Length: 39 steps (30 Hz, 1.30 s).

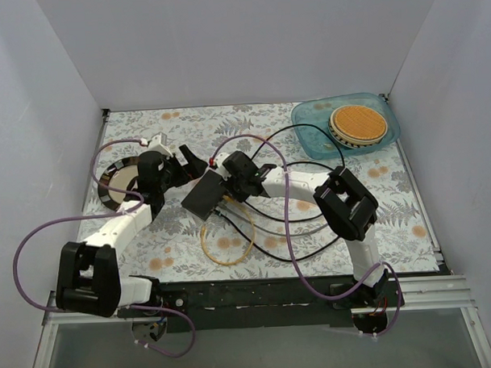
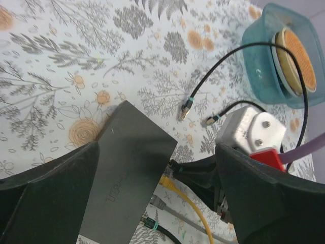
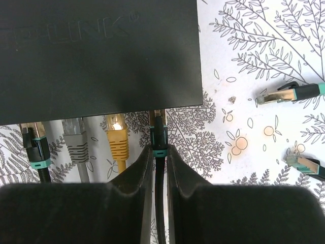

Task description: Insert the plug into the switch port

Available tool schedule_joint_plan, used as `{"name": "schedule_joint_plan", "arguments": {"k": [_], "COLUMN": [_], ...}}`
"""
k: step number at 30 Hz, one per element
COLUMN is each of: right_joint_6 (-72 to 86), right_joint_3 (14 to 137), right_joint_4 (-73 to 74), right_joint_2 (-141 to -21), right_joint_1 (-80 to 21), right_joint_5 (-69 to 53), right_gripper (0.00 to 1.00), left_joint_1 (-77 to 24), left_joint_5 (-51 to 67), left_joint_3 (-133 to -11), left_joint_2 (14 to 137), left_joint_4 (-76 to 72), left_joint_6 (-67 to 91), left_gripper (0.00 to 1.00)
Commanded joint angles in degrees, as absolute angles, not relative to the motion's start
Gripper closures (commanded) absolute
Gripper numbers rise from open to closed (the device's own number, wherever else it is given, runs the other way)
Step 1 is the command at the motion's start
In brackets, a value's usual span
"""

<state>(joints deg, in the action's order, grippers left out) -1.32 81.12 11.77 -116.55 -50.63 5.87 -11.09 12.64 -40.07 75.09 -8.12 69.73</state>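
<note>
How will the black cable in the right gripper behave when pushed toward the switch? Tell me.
The black cable is probably floppy: its slack lies in loose curves. Held just behind the plug by the right gripper, that short stretch likely stays straight. The switch looks light and may slide.

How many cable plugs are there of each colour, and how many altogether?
Black plugs: 4, counting the held plug in the right pincer
Grey plug: 1
Yellow plugs: 2
Total: 7
</note>
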Motion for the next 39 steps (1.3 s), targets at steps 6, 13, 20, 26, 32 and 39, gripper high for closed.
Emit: {"name": "schedule_joint_plan", "arguments": {"k": [6,13,20,26,32,39], "right_joint_6": [-0.4,-0.4,1.7,2.5,3.7,4.8], "right_joint_3": [80.8,78.7,75.9,73.3,73.0,70.9], "right_joint_4": [7.0,6.7,4.2,1.7,2.9,4.2], "right_joint_2": [-110.9,-108.9,-105.3,-102.0,-99.8,-96.5], "right_joint_1": [-50.4,-50.4,-50.4,-50.4,-50.1,-50.0], "right_joint_5": [6.2,7.1,8.5,9.7,11.9,14.5], "right_gripper": [0.69,0.48,0.25,0.12,0.03,0.02], "left_joint_1": [-11.2,-11.2,-11.2,-11.2,-11.2,-11.2], "left_joint_5": [2.2,1.9,1.6,3.2,4.4,5.5], "left_joint_3": [-37.7,-37.9,-37.4,-35.9,-36.5,-37.1], "left_joint_2": [67.2,66.1,63.9,62.4,63.0,64.1], "left_joint_4": [-9.1,-8.4,-9.0,-11.6,-11.4,-11.3], "left_joint_6": [70.6,70.6,70.3,69.9,69.9,70.1], "left_gripper": [0.02,0.02,0.02,0.02,0.02,0.02]}}
